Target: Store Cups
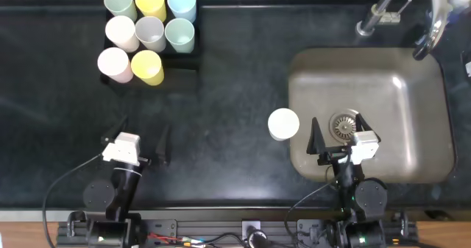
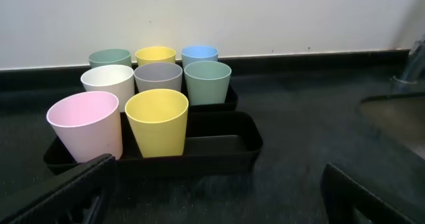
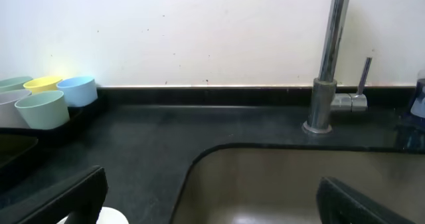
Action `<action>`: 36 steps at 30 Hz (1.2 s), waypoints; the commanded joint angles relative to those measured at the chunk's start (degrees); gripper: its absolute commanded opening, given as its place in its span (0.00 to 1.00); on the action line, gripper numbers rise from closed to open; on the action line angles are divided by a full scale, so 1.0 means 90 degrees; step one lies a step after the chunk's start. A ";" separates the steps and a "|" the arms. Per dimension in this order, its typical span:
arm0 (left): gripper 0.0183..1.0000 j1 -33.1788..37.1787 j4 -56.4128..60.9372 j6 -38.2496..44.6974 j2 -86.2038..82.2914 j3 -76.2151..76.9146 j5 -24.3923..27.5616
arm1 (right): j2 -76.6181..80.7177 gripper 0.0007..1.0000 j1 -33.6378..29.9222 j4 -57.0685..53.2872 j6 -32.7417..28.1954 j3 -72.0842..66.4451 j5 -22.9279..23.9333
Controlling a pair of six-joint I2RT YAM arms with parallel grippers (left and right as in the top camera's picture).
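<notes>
A black tray (image 1: 185, 62) at the back left holds several cups: green, yellow and blue at the back, then white, grey and green, with a pink cup (image 2: 87, 124) and a yellow cup (image 2: 158, 121) in front. The front compartment (image 2: 222, 143) beside the yellow cup has nothing in it. A lone white cup (image 1: 283, 124) stands on the counter at the sink's left rim, and its rim (image 3: 109, 216) sits by my right gripper's finger. My left gripper (image 1: 141, 135) is open above the counter, facing the tray from a distance. My right gripper (image 1: 340, 129) is open above the sink's near-left part.
A steel sink (image 1: 412, 79) fills the right side, with a drain (image 1: 343, 124) under my right gripper. A faucet (image 1: 379, 9) stands behind it against the wall. The dark counter (image 1: 228, 93) stretches between tray and sink.
</notes>
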 commanded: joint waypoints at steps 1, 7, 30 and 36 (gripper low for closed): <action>1.00 -0.0034 -0.0007 0.0117 -0.0078 -0.0024 -0.0075 | -0.0039 1.00 0.0029 0.0032 0.0024 -0.0085 0.0005; 1.00 -0.0034 -0.0007 0.0117 -0.0078 -0.0024 -0.0073 | -0.0039 1.00 0.0029 0.0032 0.0024 -0.0085 0.0005; 1.00 -0.0034 -0.0007 0.0117 -0.0078 -0.0024 -0.0073 | -0.0044 1.00 0.0029 0.0046 0.0024 -0.0085 -0.0114; 1.00 -0.0034 -0.0007 0.0117 -0.0078 -0.0024 -0.0073 | 0.0639 1.00 0.0029 0.0146 0.0080 0.0364 -0.0068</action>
